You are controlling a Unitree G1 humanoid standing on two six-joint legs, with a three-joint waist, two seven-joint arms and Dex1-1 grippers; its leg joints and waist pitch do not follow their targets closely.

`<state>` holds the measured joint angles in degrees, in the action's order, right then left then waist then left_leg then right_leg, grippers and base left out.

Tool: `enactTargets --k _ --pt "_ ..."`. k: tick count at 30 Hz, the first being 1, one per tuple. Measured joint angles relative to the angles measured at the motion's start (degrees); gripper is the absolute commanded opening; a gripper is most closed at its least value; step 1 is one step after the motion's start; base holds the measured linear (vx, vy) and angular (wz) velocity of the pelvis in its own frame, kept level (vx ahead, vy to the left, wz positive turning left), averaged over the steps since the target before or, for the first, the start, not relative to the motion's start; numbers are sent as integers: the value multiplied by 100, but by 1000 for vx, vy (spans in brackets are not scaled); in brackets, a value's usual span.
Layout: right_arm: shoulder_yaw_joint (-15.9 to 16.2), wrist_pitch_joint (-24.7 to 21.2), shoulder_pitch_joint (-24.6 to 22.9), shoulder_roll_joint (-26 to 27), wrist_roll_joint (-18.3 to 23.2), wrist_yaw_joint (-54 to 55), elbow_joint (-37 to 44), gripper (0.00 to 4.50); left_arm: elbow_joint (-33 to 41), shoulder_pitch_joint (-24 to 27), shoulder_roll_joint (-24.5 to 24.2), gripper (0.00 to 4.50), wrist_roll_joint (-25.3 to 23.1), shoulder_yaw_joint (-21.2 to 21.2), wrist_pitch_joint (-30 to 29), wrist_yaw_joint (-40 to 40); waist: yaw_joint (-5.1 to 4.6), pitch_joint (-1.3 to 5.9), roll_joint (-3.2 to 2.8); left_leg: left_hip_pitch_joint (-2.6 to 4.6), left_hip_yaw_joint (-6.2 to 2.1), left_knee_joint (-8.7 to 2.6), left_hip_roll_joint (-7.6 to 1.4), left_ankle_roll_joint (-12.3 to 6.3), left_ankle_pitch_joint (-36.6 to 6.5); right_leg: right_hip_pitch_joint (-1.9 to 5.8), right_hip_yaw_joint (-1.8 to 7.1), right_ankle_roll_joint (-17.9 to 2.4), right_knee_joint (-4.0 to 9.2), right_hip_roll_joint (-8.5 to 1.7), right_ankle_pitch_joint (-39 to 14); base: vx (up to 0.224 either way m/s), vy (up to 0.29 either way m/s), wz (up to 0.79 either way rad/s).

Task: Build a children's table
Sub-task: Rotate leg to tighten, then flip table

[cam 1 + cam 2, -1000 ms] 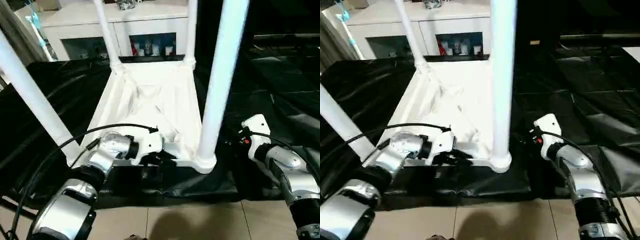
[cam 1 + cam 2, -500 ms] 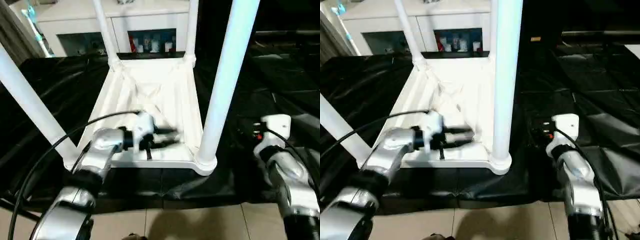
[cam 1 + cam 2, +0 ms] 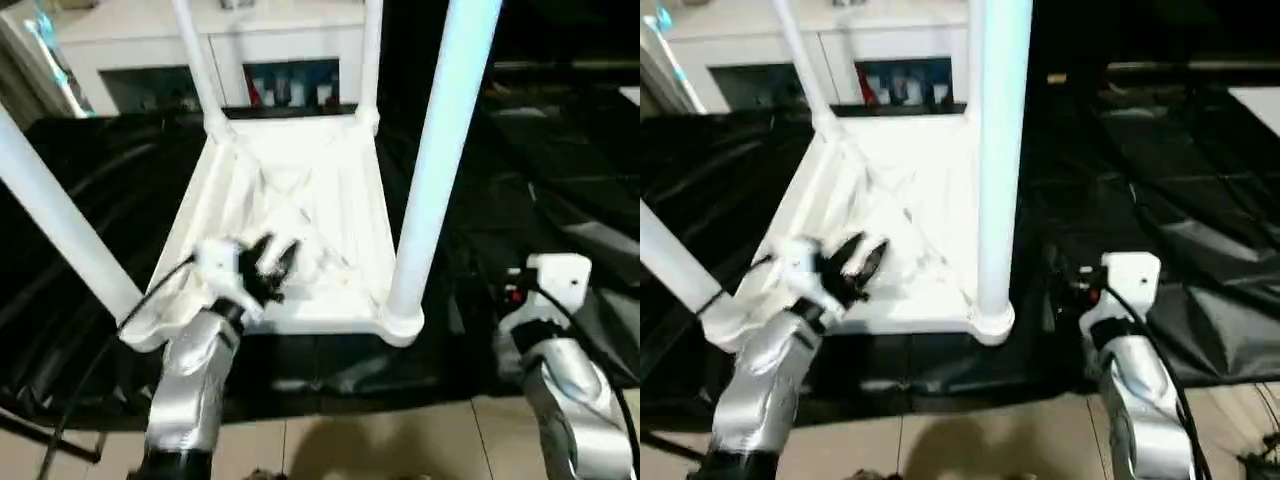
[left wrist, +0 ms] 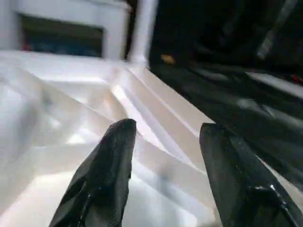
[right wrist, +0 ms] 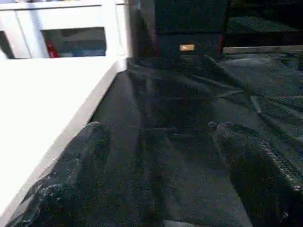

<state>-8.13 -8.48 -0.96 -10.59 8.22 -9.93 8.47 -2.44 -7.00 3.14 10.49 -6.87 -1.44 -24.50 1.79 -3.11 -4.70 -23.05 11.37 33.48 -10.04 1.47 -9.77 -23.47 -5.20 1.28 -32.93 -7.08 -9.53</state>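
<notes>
The children's table lies upside down on the black-covered work table, its ribbed white underside point(image 3: 300, 190) facing up. Its white legs stand upright in the corner sockets: near left point(image 3: 60, 230), near right point(image 3: 440, 150), far left point(image 3: 197, 60), far right point(image 3: 371, 60). My left gripper point(image 3: 277, 262) hovers over the near part of the underside, between the two near legs. It is open, and nothing sits between its black fingers point(image 4: 102, 179). My right gripper point(image 5: 158, 127) is open above the black cover, just right of the table's side rim point(image 5: 57, 123).
The black cover point(image 3: 560, 150) is wrinkled and reaches far to the right. A white glass-door cabinet point(image 3: 150, 40) stands behind the table. Tiled floor point(image 3: 400, 440) shows below the work table's near edge. A black cable point(image 3: 130, 320) runs along my left forearm.
My left gripper has opened and swung from the table's near rim up over the underside. My right arm has drawn back a little. The camera view has shifted.
</notes>
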Motion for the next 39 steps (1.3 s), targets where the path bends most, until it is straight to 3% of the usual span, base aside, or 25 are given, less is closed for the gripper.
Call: enactTargets --k 4,9,12,17,20,23,29,32,35,39 --pt "167 -118 -173 -221 -3 -316 65 387 324 339 39 249 10 -86 77 176 -43 -31 37 0 -11 -14 -1 1 0 -7 1 14 3 11 -8 0 0 0" --pt "733 -649 -421 -410 17 -819 285 387 949 1118 61 249 -202 -32 10 672 -121 -95 140 -11 -28 -41 -4 2 0 -10 14 15 34 36 -9 0 0 0" --pt "889 -728 -464 -422 12 -892 289 387 1285 1413 47 249 -459 -13 -93 858 -132 -139 209 -11 -29 -48 -4 3 1 -8 42 15 44 54 -9 0 0 0" --pt "1029 -729 -400 -361 -162 -809 282 387 1400 1806 2 249 -588 106 -52 858 -134 -143 236 -6 -11 -60 7 3 1 -4 145 15 76 97 -8 0 0 0" --pt "1090 -712 -400 -335 -171 -844 276 387 1387 1867 -37 249 -644 210 40 891 -133 -135 266 -2 -10 -60 5 3 1 -4 148 14 76 102 -7 0 0 0" --pt "1104 -674 -478 -335 -123 -936 308 387 1445 2012 -56 249 -625 302 62 856 -131 -130 253 3 -10 -60 2 4 1 -3 151 14 76 109 -6 0 0 0" --pt "1087 -654 -636 -450 181 -1269 441 387 1579 2368 -183 249 -397 435 194 457 -43 -127 251 9 -13 -64 -16 12 -4 0 161 12 76 140 -4 0 0 0" --pt "1084 -721 -721 -1109 503 -2074 627 387 1589 2976 -693 249 -108 634 997 -379 22 -124 252 17 -14 -64 -23 23 -12 7 178 13 77 158 -5 0 0 0" --pt "1066 -743 -756 -1386 598 -2619 657 387 1516 3150 -1026 249 -7 449 1355 -761 87 -124 262 23 -14 -66 -44 25 -13 11 187 13 75 181 -5 0 0 0" --pt "961 -602 -730 -1709 732 -3056 608 387 1475 3095 -1400 249 411 -392 1141 -902 140 -128 267 87 -5 -84 -41 28 -14 51 196 15 70 182 -7 0 0 0"
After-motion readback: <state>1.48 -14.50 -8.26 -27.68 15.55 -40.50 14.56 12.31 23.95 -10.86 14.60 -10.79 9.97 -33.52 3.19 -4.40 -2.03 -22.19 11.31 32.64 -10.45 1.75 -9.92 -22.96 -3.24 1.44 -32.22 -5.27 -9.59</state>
